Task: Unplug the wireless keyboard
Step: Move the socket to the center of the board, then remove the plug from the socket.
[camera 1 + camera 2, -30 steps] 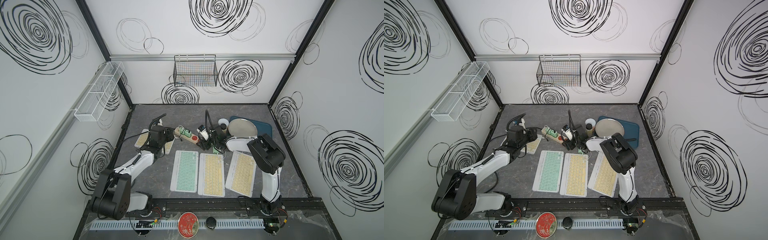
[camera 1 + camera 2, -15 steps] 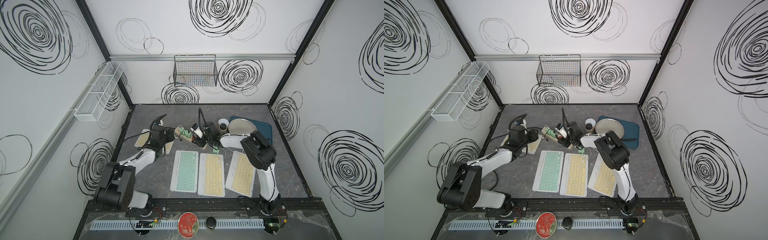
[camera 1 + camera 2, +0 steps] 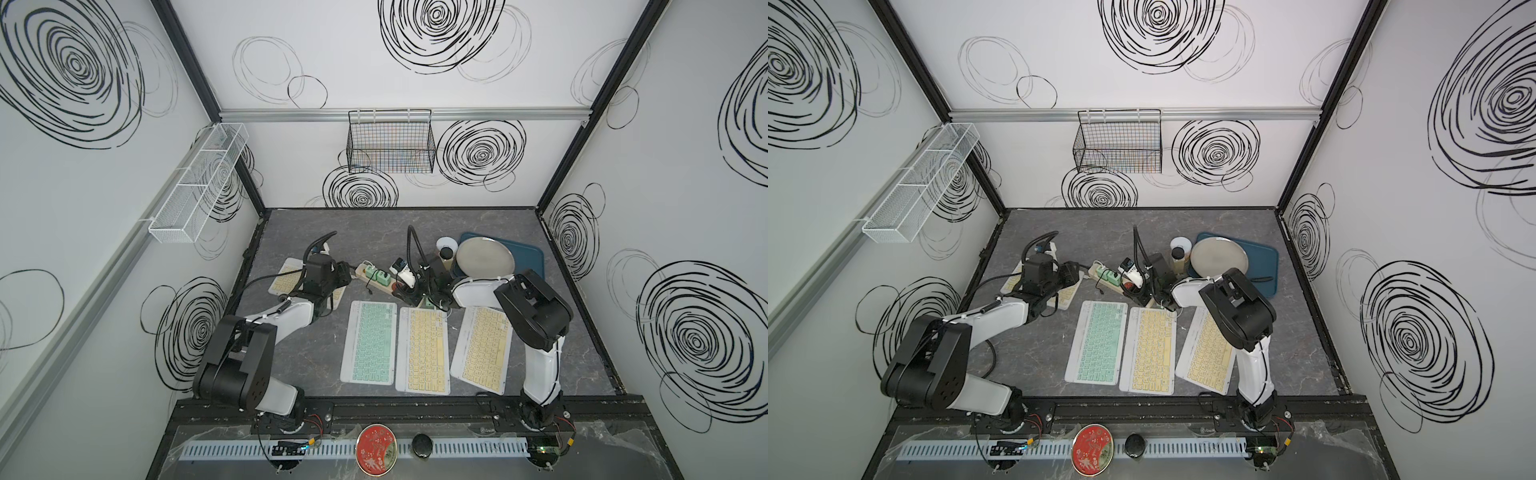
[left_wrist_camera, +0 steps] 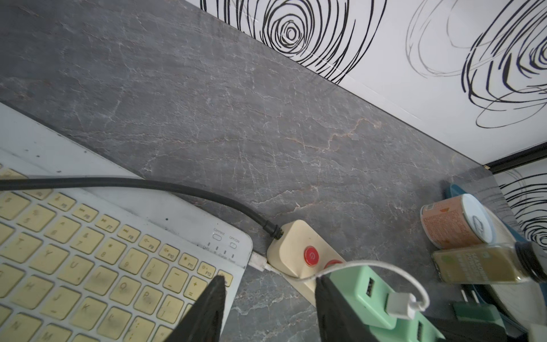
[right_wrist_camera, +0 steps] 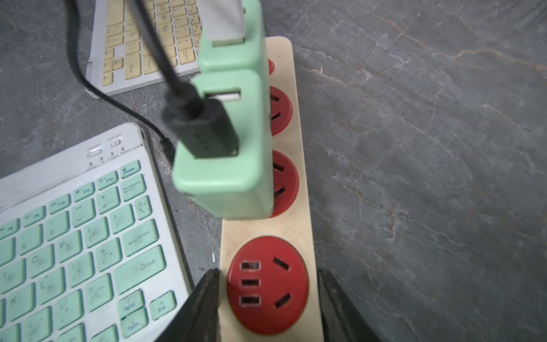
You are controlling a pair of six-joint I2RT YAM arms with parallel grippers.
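Observation:
A yellow-keyed wireless keyboard (image 4: 88, 260) lies at the table's far left (image 3: 286, 280). A white plug (image 4: 257, 262) sits in its corner, and its white cable runs to a white USB plug (image 4: 399, 305) in a green charger (image 4: 364, 284). That charger stands on the cream power strip (image 3: 370, 282) (image 5: 293, 231). My left gripper (image 4: 268, 284) (image 3: 347, 278) is open; its tips stand on either side of the gap between keyboard corner and charger. My right gripper (image 5: 268, 296) (image 3: 403, 291) is shut on the strip's end, one jaw at each edge beside a red socket (image 5: 268, 284).
A black USB plug (image 5: 204, 130) in a second green charger (image 5: 231, 177) has a cable whose other end lies loose near the green keyboard (image 5: 74, 237) (image 3: 370, 340). Two more yellow keyboards (image 3: 423, 349) (image 3: 482, 349) lie in front. A can (image 4: 450, 225), spice bottle (image 4: 479, 266), plate (image 3: 484, 259) and blue tray (image 3: 528, 257) crowd the back right.
The right arm has shifted slightly left along the power strip and its jaws have come in against the strip's edges. The left gripper has narrowed a little and stays by the keyboard's corner.

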